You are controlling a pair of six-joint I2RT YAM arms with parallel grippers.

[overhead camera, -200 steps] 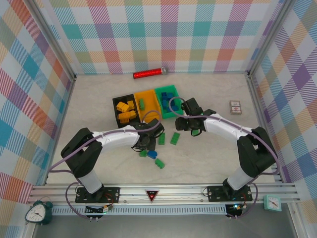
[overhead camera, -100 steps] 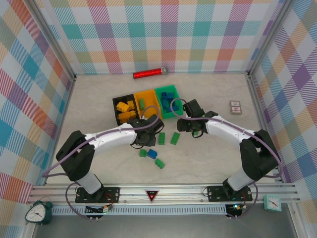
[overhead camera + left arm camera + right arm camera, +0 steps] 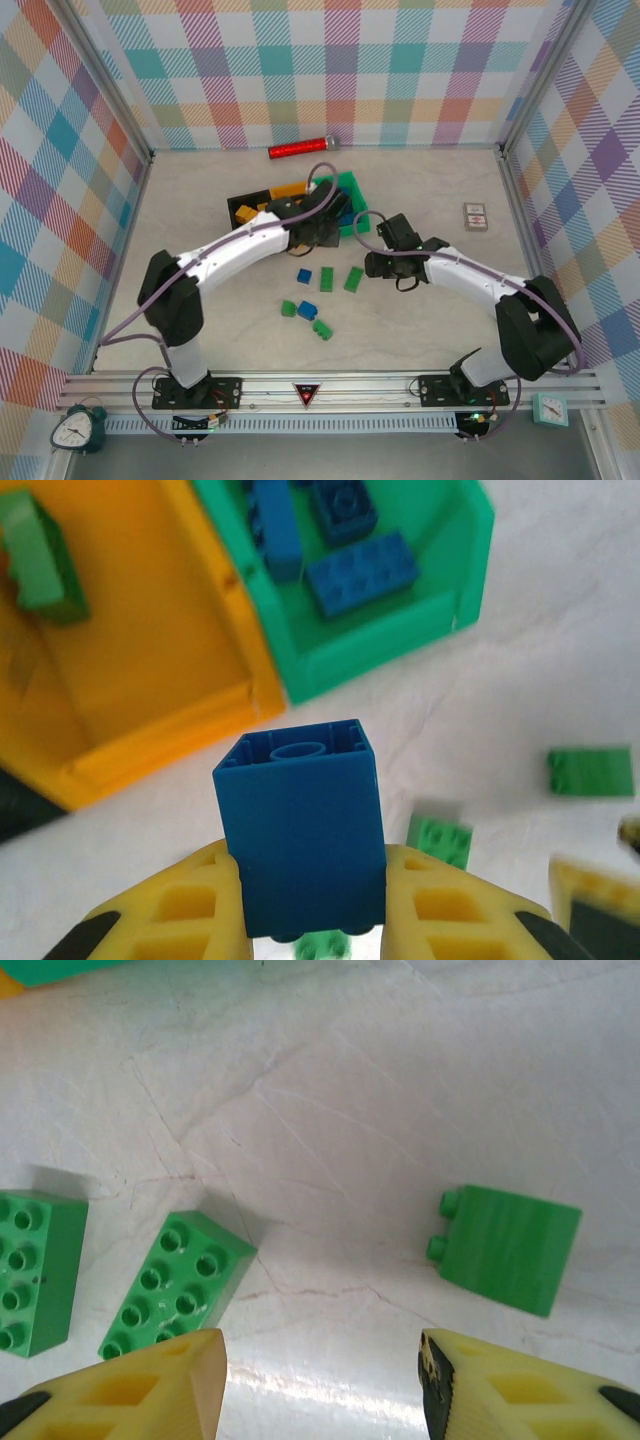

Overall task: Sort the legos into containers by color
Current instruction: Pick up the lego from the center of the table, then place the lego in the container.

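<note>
Left tool (image 3: 312,872) tight around a blue lego (image 3: 300,810), near the green container (image 3: 370,645).

A red cylinder (image 3: 298,150) with a grey tip at its right end lies on the pale marbled table (image 3: 190,215) near the back wall. A small white card box (image 3: 475,216) sits toward the right side, well apart from it. Pastel plaid walls (image 3: 340,70) close three sides. At the near edge stand a green alarm clock (image 3: 78,428) on the left and a small teal clock (image 3: 549,408) on the right.
</note>
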